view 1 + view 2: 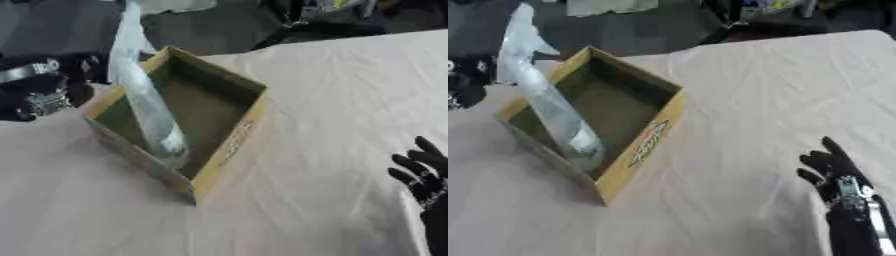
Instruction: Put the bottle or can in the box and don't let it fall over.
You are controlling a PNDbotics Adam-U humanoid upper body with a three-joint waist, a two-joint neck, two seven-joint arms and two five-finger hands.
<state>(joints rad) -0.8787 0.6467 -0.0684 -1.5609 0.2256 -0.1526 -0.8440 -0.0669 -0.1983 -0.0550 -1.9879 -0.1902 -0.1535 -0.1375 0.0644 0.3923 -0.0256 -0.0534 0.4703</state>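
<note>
White cloth covers the surface [745, 100] I am working over, with dark clutter beyond its far edge. On it sits an open cardboard box [642, 145], yellowish outside and dull green within. Its only content is a clear plastic bottle [150, 112], base down in the near corner, leaning steeply so its neck juts up past the far-left rim. My left hand [39, 87] shows as dark and silver parts beside the box; I cannot tell how its fingers stand. My right hand [833, 172] rests at the lower right, fingers straight, holding nothing.
</note>
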